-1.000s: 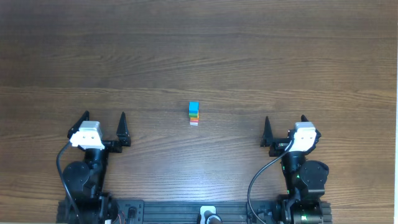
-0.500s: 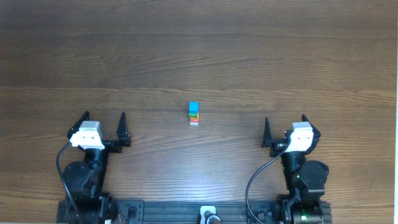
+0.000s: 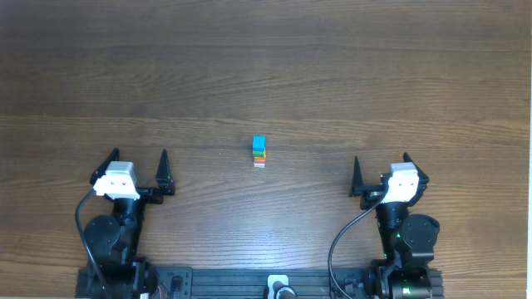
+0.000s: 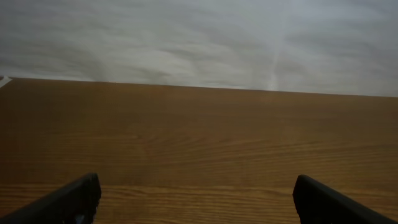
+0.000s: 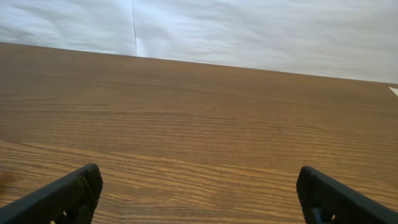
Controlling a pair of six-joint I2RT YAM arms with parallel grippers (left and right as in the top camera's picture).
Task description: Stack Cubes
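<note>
In the top view, the stack of cubes [image 3: 259,153] stands on the table [image 3: 266,66], near the middle and between the 2 arms, well apart from both. The cubes sit in 1 upright column: a blue cube [image 3: 259,143] is on top, green and orange ones are below it, and a pale one seems to be at the bottom, though the exact count is too small to tell. Every cube that can be seen is in this column, so the stacking looks finished; what is left is probably nothing, or at most to hold the arms back. The left hand [image 3: 139,164] is held well above the table near its own base with its fingers spread wide and nothing between them. The right hand [image 3: 381,169] is held in the same way near its base, also spread wide and holding nothing. A black rail [image 3: 208,276] with the arm bases runs along the near edge, and a black cable [image 3: 335,249] loops beside the right arm. Between each hand and the stack there is just table wood, so nothing seems to stand in the way of a reach. In the left wrist view, the 2 dark fingers [image 4: 71,199] stand far apart, with table wood running to a pale wall [image 4: 199,37]. In the right wrist view, the fingers [image 5: 68,193] are equally wide apart, again over wood in front of a light wall [image 5: 249,31].
</note>
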